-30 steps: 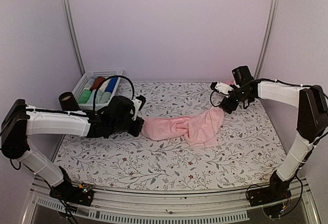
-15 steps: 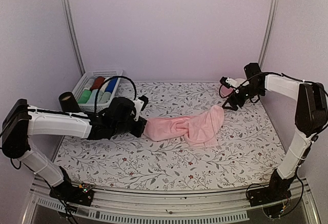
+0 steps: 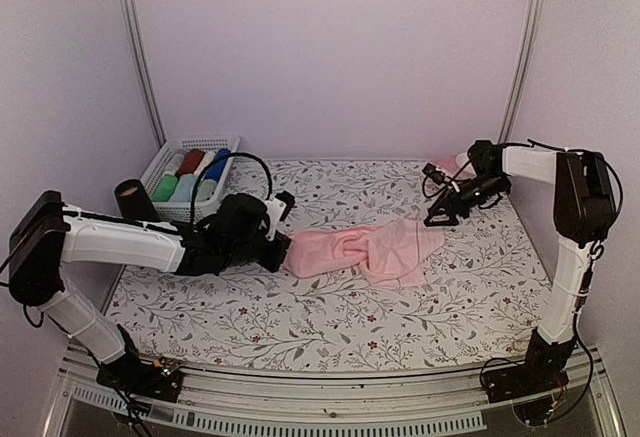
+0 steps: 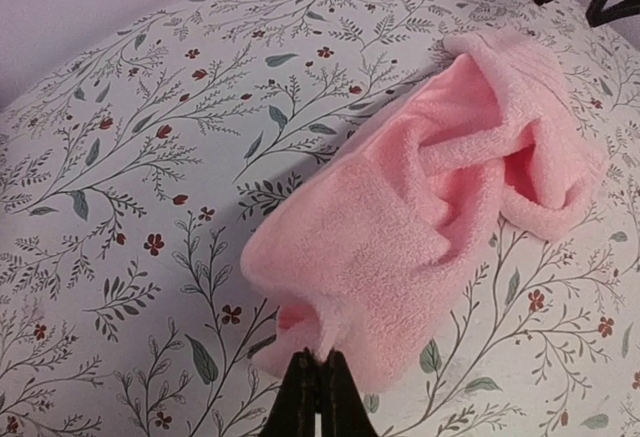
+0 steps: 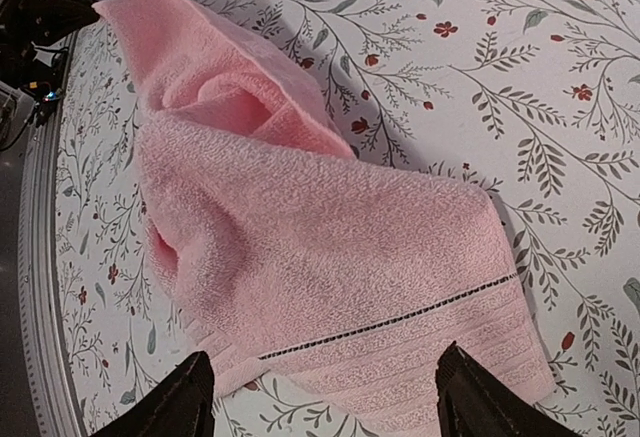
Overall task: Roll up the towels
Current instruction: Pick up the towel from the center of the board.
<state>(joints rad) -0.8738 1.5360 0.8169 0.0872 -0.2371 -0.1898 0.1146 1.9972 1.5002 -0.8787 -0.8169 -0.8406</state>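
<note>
The pink towel (image 3: 365, 250) lies crumpled in a long bunch across the middle of the flowered table. My left gripper (image 3: 288, 247) is at its left end, shut on a small pinch of the towel's edge (image 4: 330, 332), the gripper (image 4: 320, 365) raised above the table. My right gripper (image 3: 437, 219) hovers at the towel's right end, open. In the right wrist view its fingers (image 5: 195, 387) stand wide on either side of the hemmed end of the towel (image 5: 330, 257), not touching it.
A white basket (image 3: 165, 156) at the back left holds several rolled cloths, among them green, red, white and blue ones. A dark cylinder (image 3: 130, 197) stands in front of it. A pink saucer (image 3: 447, 165) sits at the back right, close behind the right gripper.
The right gripper let the towel's raised right corner drop, swung away to the right, then came down beside that end. The left gripper edged right, still holding the towel.
</note>
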